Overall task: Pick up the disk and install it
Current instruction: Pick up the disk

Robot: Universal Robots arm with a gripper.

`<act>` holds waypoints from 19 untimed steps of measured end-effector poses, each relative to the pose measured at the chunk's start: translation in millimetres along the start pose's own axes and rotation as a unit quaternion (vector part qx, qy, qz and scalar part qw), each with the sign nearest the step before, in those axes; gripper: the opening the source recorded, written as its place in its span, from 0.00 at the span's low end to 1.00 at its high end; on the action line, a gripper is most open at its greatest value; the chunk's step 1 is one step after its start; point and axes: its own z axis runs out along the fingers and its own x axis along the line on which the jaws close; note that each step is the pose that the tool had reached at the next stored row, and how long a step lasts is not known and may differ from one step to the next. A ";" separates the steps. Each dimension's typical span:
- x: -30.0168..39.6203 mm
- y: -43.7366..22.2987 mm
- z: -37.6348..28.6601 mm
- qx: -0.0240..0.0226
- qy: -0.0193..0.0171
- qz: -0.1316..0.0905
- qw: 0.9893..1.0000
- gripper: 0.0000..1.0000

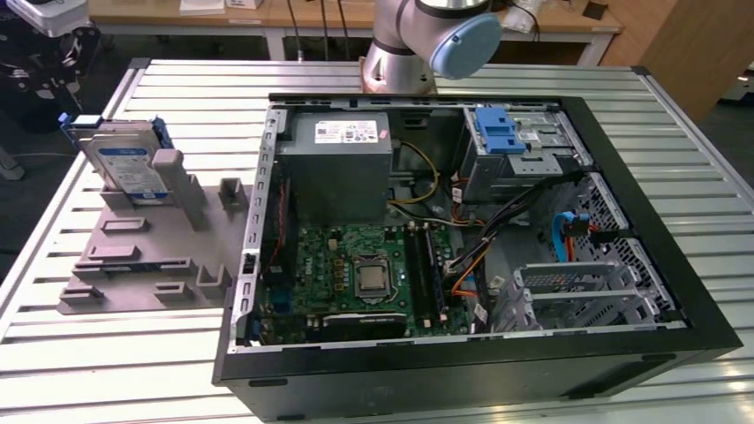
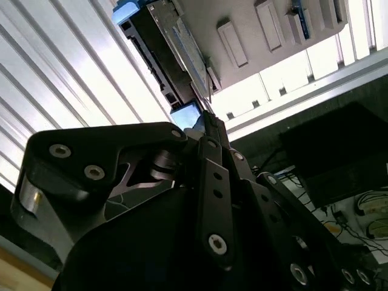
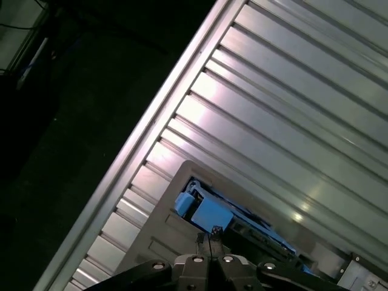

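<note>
The disk (image 1: 124, 163) stands on edge in a grey fixture (image 1: 130, 256) at the exterior view's left, silver with a white-and-blue label and a blue rail frame. In the second wrist view the disk (image 2: 163, 48) lies past the tip of my gripper (image 2: 209, 118), apart from it. In the first wrist view the gripper (image 3: 207, 235) has its two fingertips pressed together with nothing between them, and the disk's blue frame (image 3: 209, 212) shows just beyond them. The gripper looks shut and holds nothing.
An open computer case (image 1: 471, 371) lies on the slatted metal table (image 1: 71, 353), with a grey power supply box (image 1: 342, 159) and a drive cage carrying a blue latch (image 1: 501, 132). The arm's base (image 1: 418, 40) stands behind the case. The table edge (image 3: 121, 176) runs close to the fixture.
</note>
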 end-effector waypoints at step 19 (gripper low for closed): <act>0.5 0.2 0.5 0.004 0.001 -0.117 0.993 0.11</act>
